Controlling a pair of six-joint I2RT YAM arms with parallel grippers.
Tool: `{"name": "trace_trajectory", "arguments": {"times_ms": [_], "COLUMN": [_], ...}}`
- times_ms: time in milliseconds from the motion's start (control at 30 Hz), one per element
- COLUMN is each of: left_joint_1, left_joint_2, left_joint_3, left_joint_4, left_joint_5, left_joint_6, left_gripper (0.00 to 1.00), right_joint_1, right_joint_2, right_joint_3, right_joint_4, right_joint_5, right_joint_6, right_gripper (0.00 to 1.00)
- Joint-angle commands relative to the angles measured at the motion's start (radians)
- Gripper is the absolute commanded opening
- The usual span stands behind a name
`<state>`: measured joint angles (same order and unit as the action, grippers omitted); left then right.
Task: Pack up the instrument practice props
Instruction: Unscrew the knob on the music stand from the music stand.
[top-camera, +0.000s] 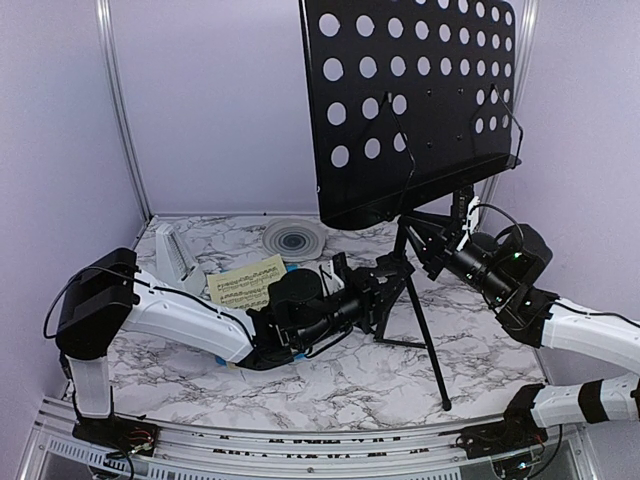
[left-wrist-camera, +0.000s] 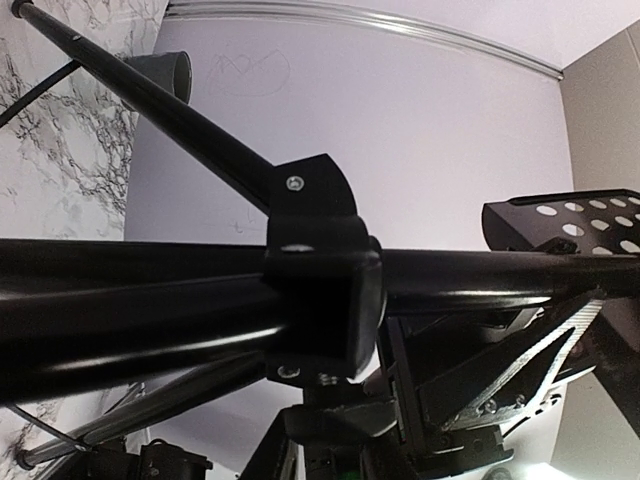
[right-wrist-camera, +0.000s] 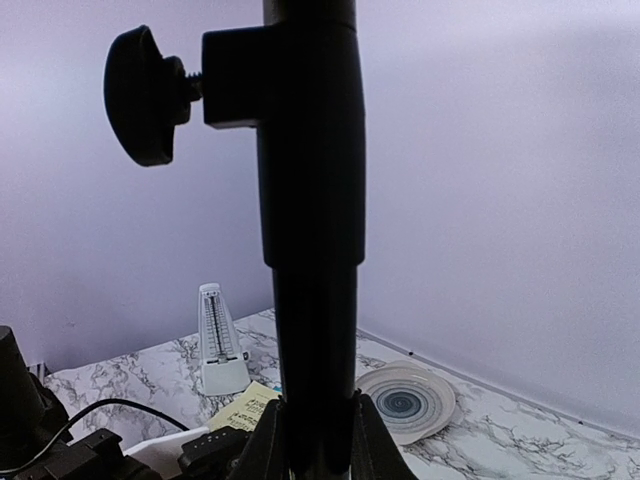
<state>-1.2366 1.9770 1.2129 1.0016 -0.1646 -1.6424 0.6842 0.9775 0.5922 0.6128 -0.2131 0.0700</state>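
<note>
The music stand (top-camera: 410, 100) is upright on its tripod legs on the right half of the marble counter (top-camera: 340, 385), with one foot close to the near edge. The right claw (right-wrist-camera: 318, 432) is clenched on the stand's pole, just below the knobbed collar. The left claw (top-camera: 385, 288) sits at the tripod hub, lower on the pole; I cannot tell whether it grips. The white metronome (top-camera: 176, 255) stands near the far left corner. Just beside it lies the yellow sheet-music page (top-camera: 248, 282), partly hidden by the left arm. A ringed plate (top-camera: 294, 240) lies by the far edge.
</note>
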Motion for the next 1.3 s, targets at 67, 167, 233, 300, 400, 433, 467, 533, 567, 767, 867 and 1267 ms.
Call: {"name": "trace_trajectory", "arguments": {"times_ms": [67, 167, 233, 300, 400, 433, 467, 533, 567, 767, 867, 1267], "left_joint_1": [0.026, 0.025, 0.023, 0.025, 0.026, 0.027, 0.027, 0.026, 0.025, 0.022, 0.023, 0.075], "left_joint_2": [-0.069, -0.122, -0.136, -0.139, -0.136, -0.14, -0.148, -0.178, -0.196, -0.342, -0.389, -0.524], "left_joint_3": [-0.034, -0.067, -0.079, -0.086, -0.084, -0.085, -0.088, -0.096, -0.105, -0.182, -0.194, -0.129], "left_joint_4": [-0.003, -0.074, -0.093, -0.097, -0.099, -0.104, -0.124, -0.181, -0.209, -0.353, -0.39, -0.626], "left_joint_5": [-0.088, -0.113, -0.119, -0.121, -0.109, -0.103, -0.097, -0.09, -0.093, -0.132, -0.124, -0.008], "left_joint_6": [0.047, 0.089, 0.101, 0.102, 0.108, 0.119, 0.133, 0.181, 0.209, 0.377, 0.49, 0.893], "left_gripper": [0.47, 0.56, 0.6, 0.6, 0.6, 0.6, 0.61, 0.61, 0.61, 0.62, 0.62, 0.63], "right_joint_1": [0.01, 0.011, 0.01, 0.01, 0.01, 0.009, 0.01, 0.01, 0.01, 0.01, 0.01, 0.011], "right_joint_2": [-0.003, -0.003, 0.001, 0.001, 0.005, 0.008, 0.011, 0.013, 0.015, 0.011, 0.007, -0.012], "right_joint_3": [0.046, 0.046, 0.046, 0.045, 0.049, 0.052, 0.057, 0.063, 0.067, 0.084, 0.109, 0.245], "right_joint_4": [0.027, 0.028, 0.027, 0.028, 0.03, 0.027, 0.024, 0.015, 0.011, -0.005, -0.031, -0.144], "right_joint_5": [-0.039, -0.035, -0.037, -0.035, -0.036, -0.037, -0.036, -0.033, -0.032, -0.019, -0.01, 0.029], "right_joint_6": [0.034, 0.033, 0.032, 0.032, 0.033, 0.032, 0.033, 0.034, 0.035, 0.04, 0.039, 0.024], "right_gripper": [0.0, 0.0, 0.0, 0.0, 0.0, 0.0, 0.0, 0.0, 0.0, 0.0, 0.0, 0.0]}}
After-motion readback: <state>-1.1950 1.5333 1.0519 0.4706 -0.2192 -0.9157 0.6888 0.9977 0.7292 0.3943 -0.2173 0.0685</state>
